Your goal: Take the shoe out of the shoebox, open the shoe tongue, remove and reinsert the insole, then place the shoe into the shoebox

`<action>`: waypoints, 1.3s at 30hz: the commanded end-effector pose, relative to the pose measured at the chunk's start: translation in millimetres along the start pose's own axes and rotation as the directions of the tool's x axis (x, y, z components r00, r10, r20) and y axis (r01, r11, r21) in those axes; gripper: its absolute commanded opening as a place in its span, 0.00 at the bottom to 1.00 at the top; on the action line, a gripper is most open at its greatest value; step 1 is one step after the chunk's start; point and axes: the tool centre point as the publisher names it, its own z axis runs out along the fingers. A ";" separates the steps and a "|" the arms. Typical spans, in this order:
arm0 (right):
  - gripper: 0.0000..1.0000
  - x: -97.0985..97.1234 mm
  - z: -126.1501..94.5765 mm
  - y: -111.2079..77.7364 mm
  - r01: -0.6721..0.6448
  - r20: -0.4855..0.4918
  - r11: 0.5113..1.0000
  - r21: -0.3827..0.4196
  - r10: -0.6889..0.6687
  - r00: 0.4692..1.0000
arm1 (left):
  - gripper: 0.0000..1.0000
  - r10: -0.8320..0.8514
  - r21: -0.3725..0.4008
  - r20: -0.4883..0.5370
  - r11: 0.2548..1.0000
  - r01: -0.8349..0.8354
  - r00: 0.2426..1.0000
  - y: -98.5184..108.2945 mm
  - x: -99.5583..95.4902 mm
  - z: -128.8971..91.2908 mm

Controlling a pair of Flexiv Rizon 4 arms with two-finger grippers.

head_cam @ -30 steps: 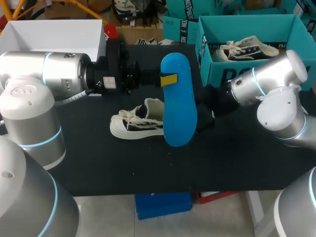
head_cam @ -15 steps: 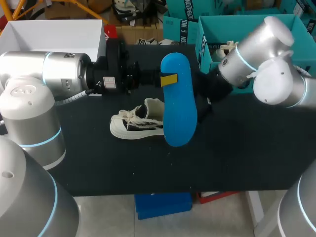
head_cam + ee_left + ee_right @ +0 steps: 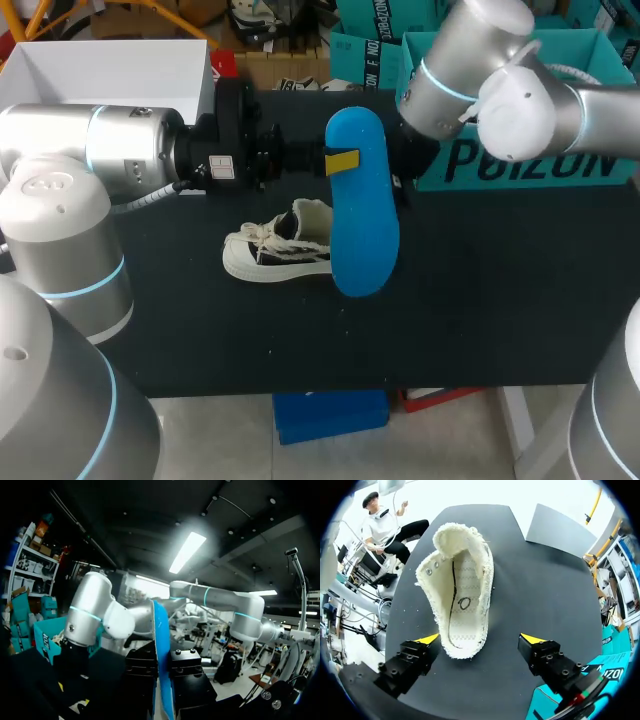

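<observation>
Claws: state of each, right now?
Left claw: shut on the blue insole.
Right claw: open, empty, over the shoe.

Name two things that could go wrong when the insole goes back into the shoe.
1. The left gripper pinches the blue insole only near one end, so the long free part may bend or miss the opening.
2. The shoe lies loose on the table. The right gripper is open above it, with a finger on either side and neither touching. A push from the insole could slide or tip the shoe.
</observation>
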 end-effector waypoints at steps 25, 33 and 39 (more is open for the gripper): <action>1.00 -13.4 19.1 55.7 0.046 -0.082 0.861 0.507 -0.005 0.997 | 0.00 0.001 0.003 0.007 1.000 -0.001 1.000 1.1 0.9 1.7; 1.00 -13.3 31.3 61.2 0.030 -0.076 0.865 0.501 0.009 0.997 | 0.00 0.001 0.003 0.007 1.000 -0.001 1.000 1.1 0.9 1.7; 1.00 -11.6 40.5 62.8 0.009 -0.066 0.880 0.475 0.025 0.998 | 0.00 0.001 0.003 0.007 1.000 -0.001 1.000 1.1 0.9 1.7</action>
